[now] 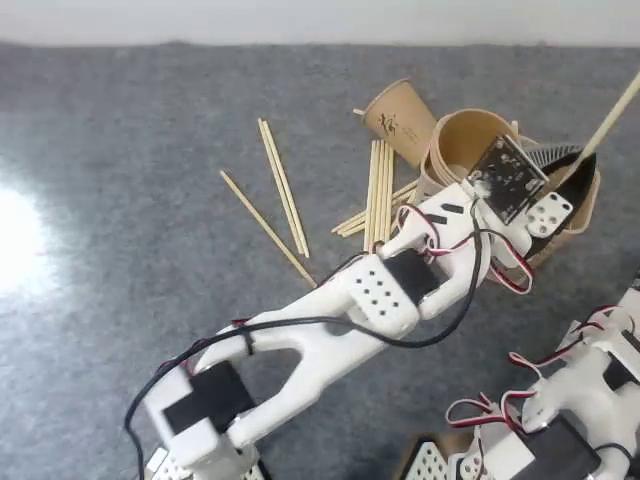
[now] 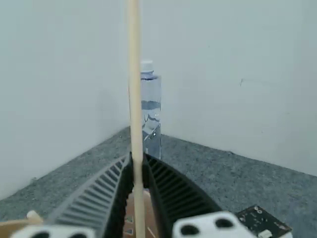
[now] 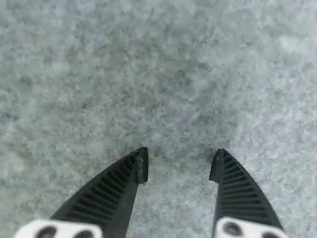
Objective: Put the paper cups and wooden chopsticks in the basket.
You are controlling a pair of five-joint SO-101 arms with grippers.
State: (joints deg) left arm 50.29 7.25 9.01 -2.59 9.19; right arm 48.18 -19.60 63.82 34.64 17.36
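Observation:
My left gripper (image 1: 568, 176) hangs over the brown basket (image 1: 588, 205) at the back right, shut on one wooden chopstick (image 1: 610, 118) that slants up and away past the basket. In the left wrist view that chopstick (image 2: 132, 74) stands upright between the closed fingers (image 2: 121, 198). A paper cup (image 1: 400, 120) lies on its side left of the basket. A second cup (image 1: 468, 142) shows its open mouth against the basket; whether it is inside I cannot tell. Several chopsticks (image 1: 380, 190) lie loose on the carpet, with more farther left (image 1: 283, 185). My right gripper (image 3: 179, 166) is open over bare carpet.
The grey carpet (image 1: 120, 180) covers the table. A clear water bottle (image 2: 150, 109) stands by the white wall beyond the basket. The right arm's body (image 1: 580, 400) sits at the front right corner, and the left arm (image 1: 340, 320) crosses the middle diagonally.

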